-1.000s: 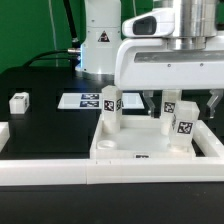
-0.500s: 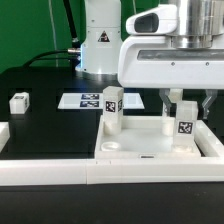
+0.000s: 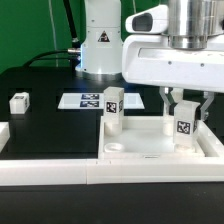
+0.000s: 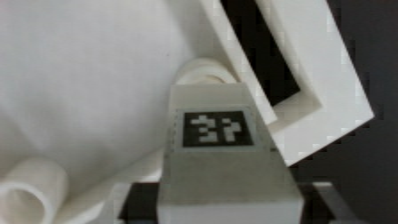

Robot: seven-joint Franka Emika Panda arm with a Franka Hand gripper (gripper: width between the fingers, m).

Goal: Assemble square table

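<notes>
- The gripper (image 3: 186, 103) is clamped on a leg (image 3: 183, 126), with a finger pressed against each side face near the top.
- In the exterior view, that leg is upright over the table top (image 3: 150, 158), toward its 4 o'clock corner. Whether it rests there I cannot tell.
- A second leg (image 3: 113, 108) stands at 10 o'clock, and a loose leg (image 3: 18, 100) lies well off at 9 o'clock.
- The legs look like light, rigid, smooth plastic, so probably slippery. Flat opposite faces, high up, are the best hold.
- The table top looks stiff but wide, so its rim is the place to grip.
</notes>
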